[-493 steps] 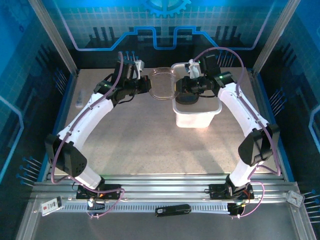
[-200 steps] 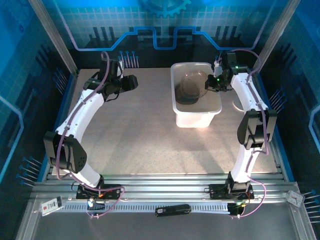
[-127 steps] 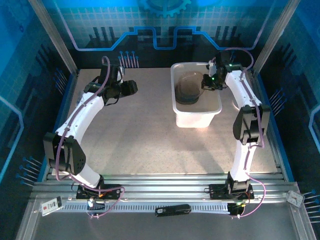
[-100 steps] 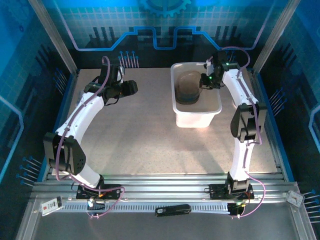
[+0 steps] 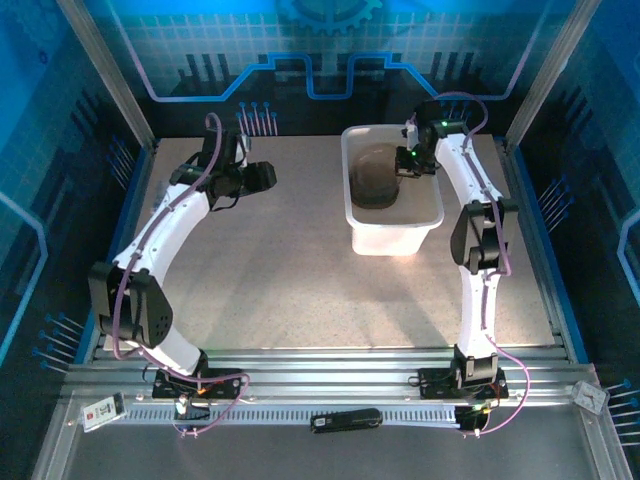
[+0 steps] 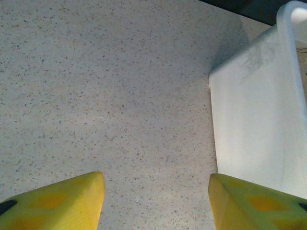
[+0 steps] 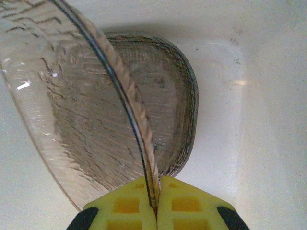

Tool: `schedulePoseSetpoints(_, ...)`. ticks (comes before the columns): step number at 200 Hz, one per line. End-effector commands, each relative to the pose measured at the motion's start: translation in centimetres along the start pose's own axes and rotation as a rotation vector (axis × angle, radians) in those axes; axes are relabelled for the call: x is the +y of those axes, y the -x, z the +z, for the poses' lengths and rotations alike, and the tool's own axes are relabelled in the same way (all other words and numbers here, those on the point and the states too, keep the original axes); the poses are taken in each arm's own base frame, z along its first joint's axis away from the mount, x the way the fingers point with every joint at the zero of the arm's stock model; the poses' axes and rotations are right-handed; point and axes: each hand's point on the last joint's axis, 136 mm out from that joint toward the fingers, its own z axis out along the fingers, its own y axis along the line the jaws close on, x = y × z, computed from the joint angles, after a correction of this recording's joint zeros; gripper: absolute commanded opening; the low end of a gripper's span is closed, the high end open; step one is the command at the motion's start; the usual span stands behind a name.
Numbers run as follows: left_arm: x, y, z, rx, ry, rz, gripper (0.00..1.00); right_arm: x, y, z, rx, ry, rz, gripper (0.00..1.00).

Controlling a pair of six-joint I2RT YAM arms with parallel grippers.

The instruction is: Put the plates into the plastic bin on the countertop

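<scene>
White bin [image 5: 395,238] holds perhaps several plates [image 7: 175,110]; right gripper [image 7: 156,189] pinches plate [image 7: 62,96], left gripper [image 6: 154,187] gapes

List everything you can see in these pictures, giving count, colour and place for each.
Countertop: one, beige speckled, under everything.
Bin: one, white, far right of centre on the countertop.
Stacked plates: number unclear, smoky brown, on the bin's floor.
Held plate: one, clear brownish, tilted on edge above the stack.
Left claw: one, yellow fingers, open over the countertop beside the bin.
Right claw: one, yellow fingers, shut on the held plate's rim, inside the bin.
</scene>
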Motion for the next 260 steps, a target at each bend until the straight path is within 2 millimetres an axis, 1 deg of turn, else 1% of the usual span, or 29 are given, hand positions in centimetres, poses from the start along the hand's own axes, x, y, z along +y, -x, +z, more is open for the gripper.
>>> schedulePoseSetpoints(1, -0.3, 0.7, 0.0, -0.003, -0.020, -0.004, 0.60, 0.4, -1.0, 1.7, 0.064, -0.005, -0.003, 0.08)
schedulePoseSetpoints(14, -0.2, 0.6, 0.1, 0.001, -0.019, -0.007, 0.60, 0.6, -0.8, 1.2, 0.057, -0.014, -0.013, 0.11)
schedulePoseSetpoints(16, -0.2, 0.7, 0.1, 0.001, -0.019, -0.006, 0.60, 0.4, -1.0, 1.9, 0.073, -0.019, -0.010, 0.12)
schedulePoseSetpoints(20, -0.2, 0.6, 0.2, 0.002, -0.018, -0.006, 0.60, 0.4, -1.2, 2.3, 0.082, -0.022, -0.011, 0.12)
schedulePoseSetpoints(62, 0.0, 0.4, 0.5, 0.011, -0.016, -0.010, 0.60, 1.1, -0.9, 2.3, 0.073, -0.044, -0.026, 0.15)
schedulePoseSetpoints(77, 0.1, 0.3, 0.6, 0.013, -0.015, -0.012, 0.60, 1.0, -0.8, 2.3, 0.072, -0.061, -0.020, 0.15)
schedulePoseSetpoints(109, 0.1, 0.4, 0.7, 0.015, -0.016, -0.012, 0.60, 0.6, -0.7, 3.3, 0.082, -0.074, -0.006, 0.17)
schedulePoseSetpoints(117, 0.1, 0.3, 0.8, 0.018, -0.014, -0.012, 0.60, 0.6, -0.6, 3.5, 0.085, -0.073, -0.005, 0.20)
schedulePoseSetpoints(126, 0.1, 0.3, 0.8, 0.019, -0.015, -0.013, 0.60, 0.7, -0.6, 3.7, 0.088, -0.069, -0.001, 0.26)
schedulePoseSetpoints(140, 0.1, 0.3, 0.8, 0.020, -0.014, -0.013, 0.60, 0.8, -0.5, 3.8, 0.094, -0.069, 0.000, 0.31)
schedulePoseSetpoints(162, 0.2, 0.2, 0.8, 0.020, -0.012, -0.014, 0.60, 0.9, 0.0, 3.3, 0.077, -0.082, -0.006, 0.45)
schedulePoseSetpoints(204, 0.2, 0.1, 0.7, 0.022, -0.014, -0.016, 0.60, 0.9, 0.9, 2.0, 0.046, -0.103, -0.017, 0.63)
schedulePoseSetpoints(230, 0.1, 0.2, 0.6, 0.019, -0.017, -0.017, 0.60, 0.9, 1.1, 1.4, 0.038, -0.116, -0.028, 0.69)
schedulePoseSetpoints(260, 0.1, 0.1, 0.5, 0.018, -0.017, -0.017, 0.60, 1.4, 1.4, 1.2, 0.031, -0.102, -0.044, 0.70)
